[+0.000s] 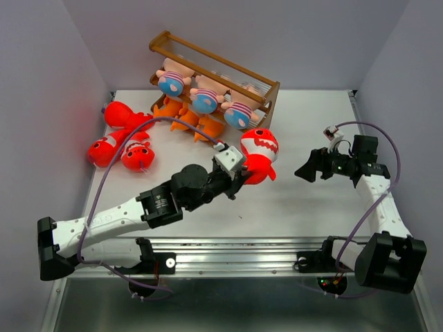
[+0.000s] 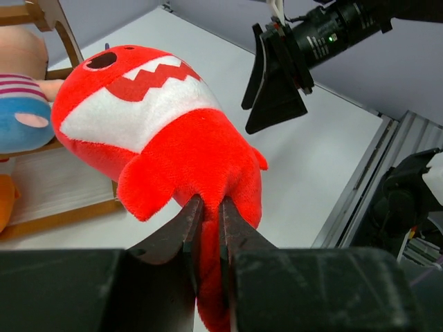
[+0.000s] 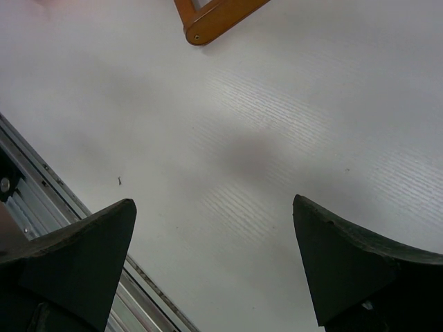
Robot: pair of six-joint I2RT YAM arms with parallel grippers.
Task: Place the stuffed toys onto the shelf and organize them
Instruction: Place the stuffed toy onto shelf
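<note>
My left gripper (image 1: 243, 177) is shut on the tail of a red toothy shark (image 1: 260, 153), held just in front of the shelf's near right corner. In the left wrist view the shark (image 2: 159, 138) fills the middle, pinched at the gripper (image 2: 208, 207). The brown wooden shelf (image 1: 271, 90) stands at the back. It holds three pink dolls (image 1: 203, 97) with blue bottoms and striped bands. Orange plush (image 1: 173, 111) sit below them. Three red sharks (image 1: 119, 142) lie on the table at the left. My right gripper (image 1: 309, 168) is open and empty over the table; it also shows in its wrist view (image 3: 214, 207).
A corner of the shelf's side panel (image 3: 214, 17) shows at the top of the right wrist view. The metal rail (image 1: 235, 245) runs along the table's near edge. Grey walls close in left, right and back. The right gripper (image 2: 277, 76) shows in the left wrist view.
</note>
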